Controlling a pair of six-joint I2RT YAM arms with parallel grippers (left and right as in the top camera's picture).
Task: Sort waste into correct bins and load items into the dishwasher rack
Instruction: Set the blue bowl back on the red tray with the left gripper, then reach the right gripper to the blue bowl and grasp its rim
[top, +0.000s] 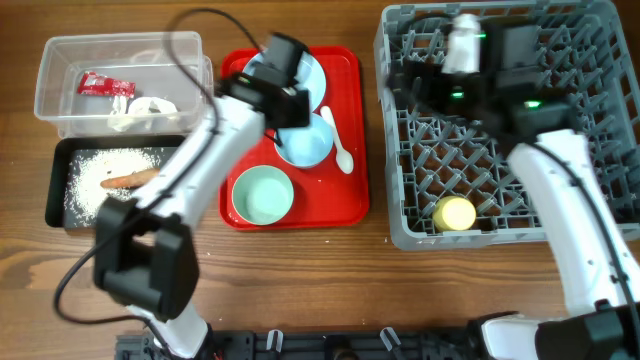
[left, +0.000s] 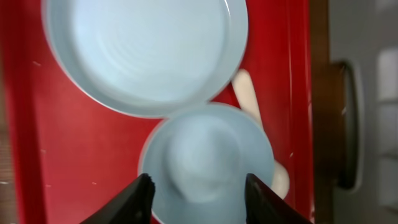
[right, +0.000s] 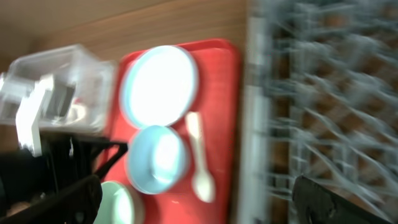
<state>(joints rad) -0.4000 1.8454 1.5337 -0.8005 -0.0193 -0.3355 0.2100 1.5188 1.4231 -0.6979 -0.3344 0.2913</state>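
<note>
The clear tub (top: 60, 100) at the far-left corner held a red wrapper (top: 104, 85) and crumpled white paper (top: 142, 110). Just nearer, the black tray (top: 58, 190) held white grains (top: 95, 165) and an orange-brown piece (top: 130, 179). On the right, the grey rack (top: 500, 150) held a yellow cup (top: 455, 213) near its near-left corner.

The red tray (top: 350, 190) at mid-worktop carried a pale blue plate (top: 313, 72) at its far end, a blue bowl (top: 305, 143) touching it, a green bowl (top: 262, 194) nearest and a white spoon (top: 340, 140) beside the blue bowl. That bowl looked round, smooth and empty.

The left gripper (left: 199, 194) stood spread above it, one finger on each side. The right gripper (right: 198, 186), blurred, hung over the rack with its fingers wide apart and nothing between them.
</note>
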